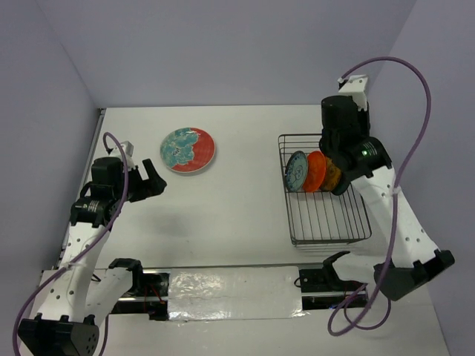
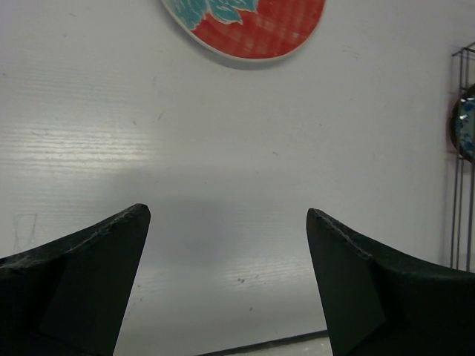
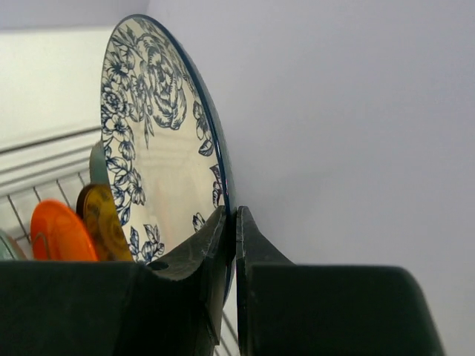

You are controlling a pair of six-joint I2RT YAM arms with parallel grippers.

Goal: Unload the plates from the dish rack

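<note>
My right gripper [image 3: 231, 215] is shut on the rim of the white floral-rimmed plate [image 3: 159, 148], which stands on edge over the dish rack [image 1: 326, 215]. In the top view the right arm [image 1: 345, 152] hides this plate. The small blue-white patterned plate [image 1: 296, 171], the orange plate [image 1: 316, 172] and the yellow-brown plate [image 1: 332, 175] stand upright in the rack. The orange plate [image 3: 59, 233] and the yellow-brown plate [image 3: 107, 222] also show in the right wrist view, with a dull teal edge [image 3: 96, 163] behind them. The red-with-teal plate [image 1: 188, 150] lies flat on the table. My left gripper [image 1: 154, 180] is open and empty, near that plate.
The white table [image 1: 237, 200] ends at lilac walls on three sides. The right wall is close beside the rack. A strip of clear film [image 1: 230, 291] lies along the near edge between the arm bases. The rack's edge [image 2: 460, 185] shows at the right of the left wrist view.
</note>
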